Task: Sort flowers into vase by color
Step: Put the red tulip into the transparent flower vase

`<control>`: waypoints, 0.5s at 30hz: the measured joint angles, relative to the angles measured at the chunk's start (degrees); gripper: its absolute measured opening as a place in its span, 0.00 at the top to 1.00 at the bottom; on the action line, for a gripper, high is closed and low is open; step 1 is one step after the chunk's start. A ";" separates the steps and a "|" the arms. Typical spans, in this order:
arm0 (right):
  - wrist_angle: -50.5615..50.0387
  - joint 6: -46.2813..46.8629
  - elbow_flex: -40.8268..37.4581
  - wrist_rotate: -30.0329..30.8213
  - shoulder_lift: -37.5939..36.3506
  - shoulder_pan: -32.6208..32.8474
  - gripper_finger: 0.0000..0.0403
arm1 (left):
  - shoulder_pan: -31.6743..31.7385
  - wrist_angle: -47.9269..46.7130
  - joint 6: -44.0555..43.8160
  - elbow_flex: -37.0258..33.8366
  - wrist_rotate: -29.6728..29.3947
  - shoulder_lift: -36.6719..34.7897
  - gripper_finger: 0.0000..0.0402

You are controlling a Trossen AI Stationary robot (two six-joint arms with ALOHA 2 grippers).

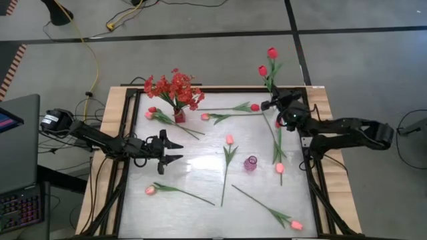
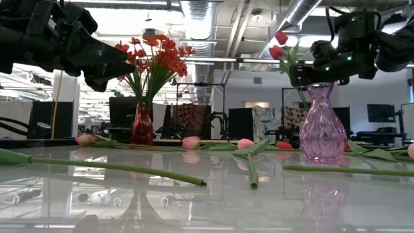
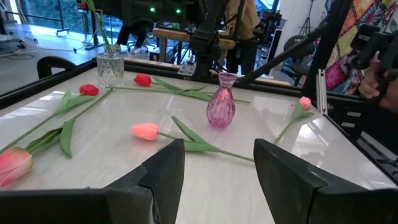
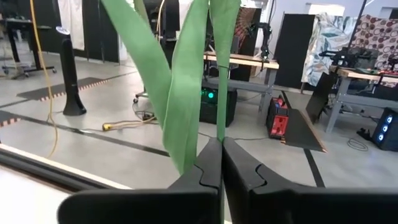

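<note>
Two red tulips (image 1: 267, 61) stand upright at the table's far right, with my right gripper (image 1: 267, 105) shut on a stem below their heads. In the left wrist view a green stem stands in a clear glass vase (image 3: 111, 68). A red vase (image 1: 179, 116) at the far left holds a spray of small red blossoms (image 1: 175, 87). A pink glass vase (image 1: 250, 163) stands right of the middle with nothing in it. Several pink and red tulips lie flat on the table, one pink (image 1: 229, 140) at the middle. My left gripper (image 1: 179, 151) waits open at the left, level. My right gripper pinches a thin green stem (image 4: 219, 127) between its two fingers, right at their free ends. The fingers lie level and cross the stem, with long leaves (image 4: 183, 81) rising just beside it. The tulips stand upright, heads (image 2: 280, 44) above the gripper.
Loose tulips lie at the near left (image 1: 151, 190), near right (image 1: 295, 225), right (image 1: 279, 168) and far middle (image 1: 205, 117), their long stems crossing the glossy tabletop. The table's wooden rim (image 1: 113, 133) frames it. Room furniture and equipment show beyond.
</note>
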 joint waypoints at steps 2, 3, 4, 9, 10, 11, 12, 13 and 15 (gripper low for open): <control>0.02 -0.02 0.00 0.04 0.13 0.00 0.89 | 0.00 0.00 0.00 0.00 0.00 0.00 0.55; 0.03 -0.16 0.00 0.05 0.13 0.02 0.87 | 0.00 0.00 0.00 0.00 0.00 0.00 0.55; 0.11 -0.40 0.00 0.08 0.08 0.02 0.86 | 0.00 0.00 0.00 0.00 0.00 0.00 0.55; -0.10 -1.72 0.00 1.24 -1.14 0.71 0.81 | 0.00 -0.02 0.00 0.00 0.01 0.00 0.55; -0.18 -2.49 0.00 1.45 -1.51 1.00 0.80 | 0.00 -0.02 0.00 0.00 0.10 0.00 0.55; -0.18 -3.31 0.00 1.61 -1.92 1.31 0.79 | 0.00 -0.02 0.00 0.00 0.28 0.00 0.55; -0.21 -4.07 0.00 1.76 -2.42 1.71 0.77 | 0.00 -0.02 0.00 0.00 0.43 0.00 0.55; -0.17 -4.81 0.00 1.99 -2.87 2.16 0.76 | 0.00 -0.02 0.00 0.00 0.74 0.00 0.55; -0.19 -6.25 0.00 3.19 -3.87 3.23 0.73 | 0.00 -0.04 0.00 0.00 1.35 0.00 0.55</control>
